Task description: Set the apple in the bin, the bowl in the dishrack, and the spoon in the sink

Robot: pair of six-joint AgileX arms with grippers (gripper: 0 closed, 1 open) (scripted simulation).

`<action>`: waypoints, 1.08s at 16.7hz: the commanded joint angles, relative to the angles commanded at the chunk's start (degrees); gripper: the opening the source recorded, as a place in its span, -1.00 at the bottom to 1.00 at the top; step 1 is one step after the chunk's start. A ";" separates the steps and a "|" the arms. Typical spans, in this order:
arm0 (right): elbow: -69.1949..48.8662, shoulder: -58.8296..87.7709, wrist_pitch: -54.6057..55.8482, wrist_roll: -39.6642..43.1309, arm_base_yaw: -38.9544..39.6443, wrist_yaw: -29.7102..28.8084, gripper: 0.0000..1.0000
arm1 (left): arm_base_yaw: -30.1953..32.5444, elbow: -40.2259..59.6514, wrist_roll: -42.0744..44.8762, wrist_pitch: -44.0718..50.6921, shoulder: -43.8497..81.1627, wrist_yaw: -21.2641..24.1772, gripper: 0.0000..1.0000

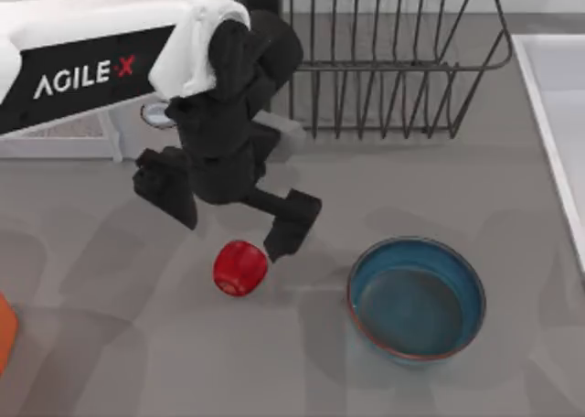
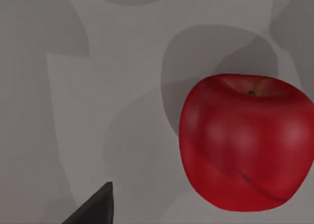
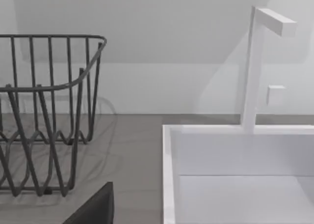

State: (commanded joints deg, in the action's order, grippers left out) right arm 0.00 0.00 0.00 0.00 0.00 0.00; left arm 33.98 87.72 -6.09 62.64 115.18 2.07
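Left gripper [image 1: 228, 220] spread wide over apple on its side, stem end toward the back

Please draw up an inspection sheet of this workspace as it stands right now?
Surface: grey tabletop, shadowed under the arm.
Job's things: small glossy red apple on the table, left of the wide blue glazed bowl, apart from it; dark metal wire dishrack at the back, nothing seen in it; pale white sink at the right edge; spoon and bin: nothing seen.
Clutter: orange object at the left edge, cut off.
Grippers: left pincer open, above the apple, fingers straddling it without touching; right pincer faces the dishrack and sink.
Cables: nothing seen.
Surroundings: white tap behind the sink, pale wall.
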 joint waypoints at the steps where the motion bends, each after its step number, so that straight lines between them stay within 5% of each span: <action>1: 0.00 0.00 0.00 0.00 0.00 0.00 1.00 | 0.11 0.26 -0.02 0.19 0.36 0.01 1.00; 18: 0.00 0.00 0.00 0.00 0.00 0.00 1.00 | 0.39 -8.52 -0.22 -13.96 5.73 0.05 1.00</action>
State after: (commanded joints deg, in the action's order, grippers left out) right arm 0.00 0.00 0.00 0.00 0.00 0.00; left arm 34.36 79.20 -6.31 48.68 120.91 2.12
